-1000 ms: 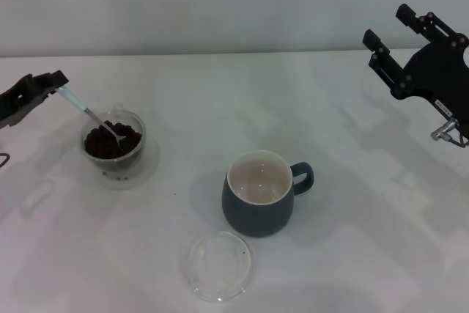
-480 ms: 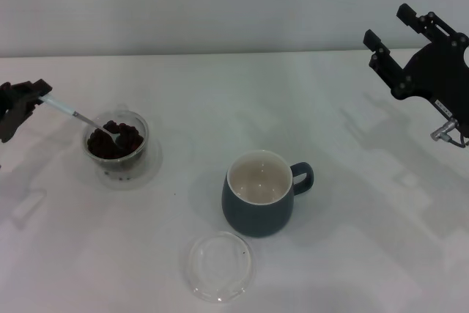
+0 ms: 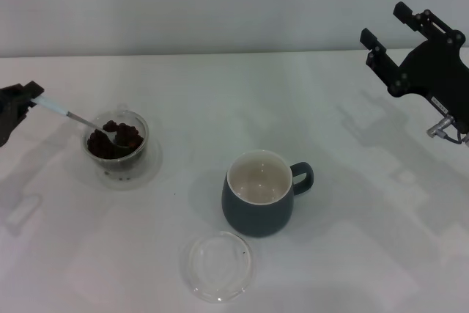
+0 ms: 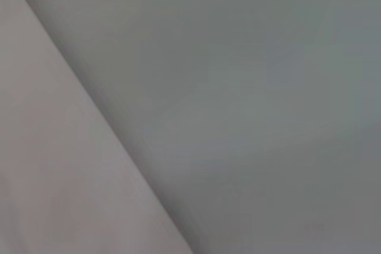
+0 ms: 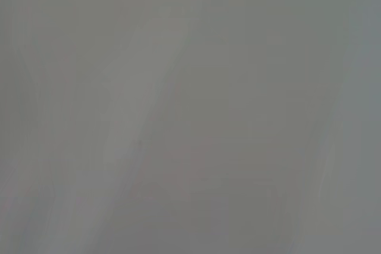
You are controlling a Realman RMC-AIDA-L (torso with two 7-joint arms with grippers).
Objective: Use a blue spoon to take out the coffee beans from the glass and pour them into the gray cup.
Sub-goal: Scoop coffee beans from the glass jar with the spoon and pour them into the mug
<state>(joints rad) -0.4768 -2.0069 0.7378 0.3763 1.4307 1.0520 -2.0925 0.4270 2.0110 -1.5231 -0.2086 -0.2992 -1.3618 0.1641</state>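
In the head view my left gripper [image 3: 29,95] at the far left edge is shut on the pale handle of the blue spoon [image 3: 69,115]. The spoon slants down to the right, and its metal bowl lies among the coffee beans [image 3: 116,139] that fill the small clear glass [image 3: 117,146]. The gray cup [image 3: 259,194], dark outside and cream inside, stands near the table's middle with its handle to the right; no beans show in it. My right gripper [image 3: 392,23] hangs open, high at the far right, away from everything.
A flat clear round dish [image 3: 219,266] lies in front of the gray cup near the table's front edge. The white table [image 3: 352,254] ends at a grey wall behind. Both wrist views show only blurred grey surfaces.
My left gripper has moved left and turned, so the spoon now lies flatter, its bowl still in the beans. The right arm has barely moved.
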